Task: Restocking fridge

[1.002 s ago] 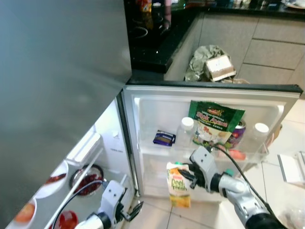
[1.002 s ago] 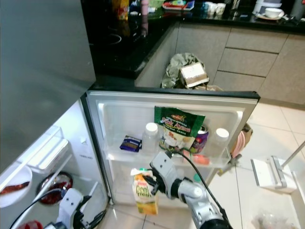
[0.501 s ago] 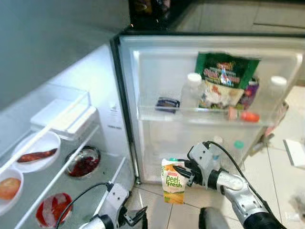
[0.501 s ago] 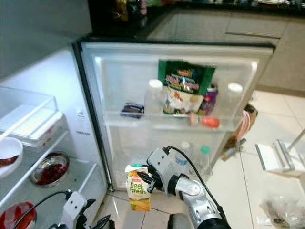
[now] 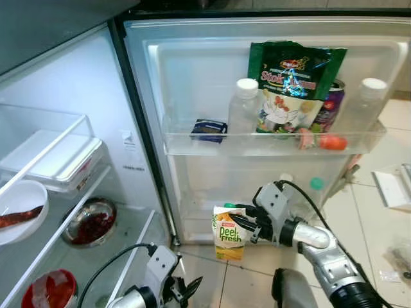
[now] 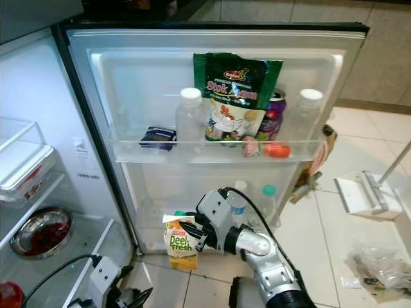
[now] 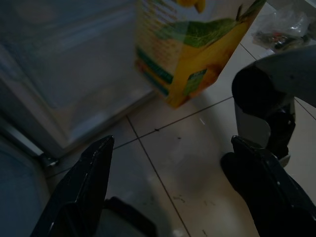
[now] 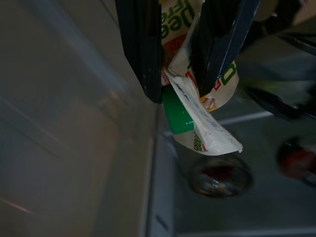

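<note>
By the fridge door (image 5: 192, 83), green-capped yellow juice carton (image 5: 227, 232).

A home kitchen: an open fridge (image 5: 138, 128) with stocked door shelf (image 5: 270, 144), plates of food inside, beige floor tiles (image 6: 359, 231), cabinet fronts behind.

The robot's right arm reaches forward from about five o'clock, elbow bent, its silver forearm angled toward the centre. The right gripper (image 5: 239, 222) has its two black fingers (image 8: 140, 47) clamped together on a held carton. The left gripper (image 5: 187, 290) hangs low near six o'clock, fingers (image 7: 81, 190) spread wide apart.
</note>
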Available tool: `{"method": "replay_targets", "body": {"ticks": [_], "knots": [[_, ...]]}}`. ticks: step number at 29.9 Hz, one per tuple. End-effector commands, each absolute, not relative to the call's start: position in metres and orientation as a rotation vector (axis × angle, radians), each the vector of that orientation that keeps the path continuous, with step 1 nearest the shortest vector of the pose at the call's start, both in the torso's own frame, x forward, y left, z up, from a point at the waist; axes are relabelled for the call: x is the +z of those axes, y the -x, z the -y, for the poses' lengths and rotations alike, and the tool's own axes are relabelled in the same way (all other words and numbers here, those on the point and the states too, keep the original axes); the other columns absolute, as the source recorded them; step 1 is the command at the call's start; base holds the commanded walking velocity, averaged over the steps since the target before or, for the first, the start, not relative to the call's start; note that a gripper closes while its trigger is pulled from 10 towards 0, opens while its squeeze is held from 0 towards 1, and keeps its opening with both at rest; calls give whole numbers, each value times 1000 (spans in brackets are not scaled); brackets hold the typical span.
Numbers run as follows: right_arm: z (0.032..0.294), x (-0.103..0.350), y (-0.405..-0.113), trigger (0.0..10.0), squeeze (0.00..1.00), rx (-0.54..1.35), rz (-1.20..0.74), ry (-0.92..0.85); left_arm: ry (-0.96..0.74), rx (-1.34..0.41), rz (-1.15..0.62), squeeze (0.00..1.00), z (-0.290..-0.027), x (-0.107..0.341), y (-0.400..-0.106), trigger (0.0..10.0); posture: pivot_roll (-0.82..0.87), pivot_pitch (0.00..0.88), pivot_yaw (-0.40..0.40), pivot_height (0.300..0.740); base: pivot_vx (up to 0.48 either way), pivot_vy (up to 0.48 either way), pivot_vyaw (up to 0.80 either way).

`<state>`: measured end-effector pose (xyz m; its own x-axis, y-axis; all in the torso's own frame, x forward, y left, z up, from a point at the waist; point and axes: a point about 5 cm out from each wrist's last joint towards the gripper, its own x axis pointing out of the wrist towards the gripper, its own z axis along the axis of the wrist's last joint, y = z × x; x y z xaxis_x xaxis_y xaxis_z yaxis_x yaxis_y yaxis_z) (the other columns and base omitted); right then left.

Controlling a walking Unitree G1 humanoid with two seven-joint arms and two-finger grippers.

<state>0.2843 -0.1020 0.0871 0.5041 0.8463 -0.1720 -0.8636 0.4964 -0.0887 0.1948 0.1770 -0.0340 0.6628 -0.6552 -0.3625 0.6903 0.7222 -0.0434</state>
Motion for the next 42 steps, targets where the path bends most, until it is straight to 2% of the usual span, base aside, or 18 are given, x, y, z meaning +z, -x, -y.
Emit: {"method": "replay_targets", "body": {"ticks": [1,11,17,23,30,36,42], "knots": [[101,103,-284,10000,0,1071,-60,133,-102,-785,-355,0,-170,-33,-196,10000,-5,0,-33,477,0,0,0],[100,138,-286,10000,0,1097,31,136,-107,-773,-355,0,-172,-33,-196,10000,-8,0,-35,427,0,0,0],[86,148,-279,10000,0,1122,70,293,-105,-772,-357,0,-172,-34,-195,10000,-11,0,-39,397,0,0,0],[80,152,-275,10000,0,1139,88,298,-102,-773,-368,0,-172,-35,-193,10000,-12,0,-39,372,0,0,0],[82,169,-284,10000,0,1058,145,286,-97,-776,-376,0,-170,-37,-191,10000,-10,0,-40,332,0,0,0],[86,165,-290,10000,0,993,117,361,-95,-780,-373,0,-169,-37,-192,10000,-14,0,-40,307,0,0,0],[89,153,-292,10000,0,972,83,406,-94,-782,-373,0,-167,-37,-192,10000,-12,0,-44,300,0,0,0]]}}
